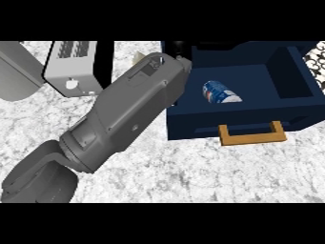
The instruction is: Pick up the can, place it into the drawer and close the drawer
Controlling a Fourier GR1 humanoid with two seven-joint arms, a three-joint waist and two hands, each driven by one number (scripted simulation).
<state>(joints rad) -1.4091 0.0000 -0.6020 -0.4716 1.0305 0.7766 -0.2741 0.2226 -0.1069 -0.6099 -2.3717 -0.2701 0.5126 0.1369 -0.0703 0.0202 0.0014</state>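
Observation:
The blue and white can (221,92) lies on its side on the floor of the open navy drawer (228,120), with no hand on it. The drawer's tan handle (253,134) faces me at its front. My left forearm reaches from the lower left up to the drawer's back left corner. Only a dark bit of my left hand (177,49) shows there, merging with the drawer's wall. The right hand does not show.
A white box with vent slots (70,66) stands at the back, left of the forearm, and a grey rounded body (6,71) fills the top left corner. Marble counter (214,171) spreads in front of the drawer.

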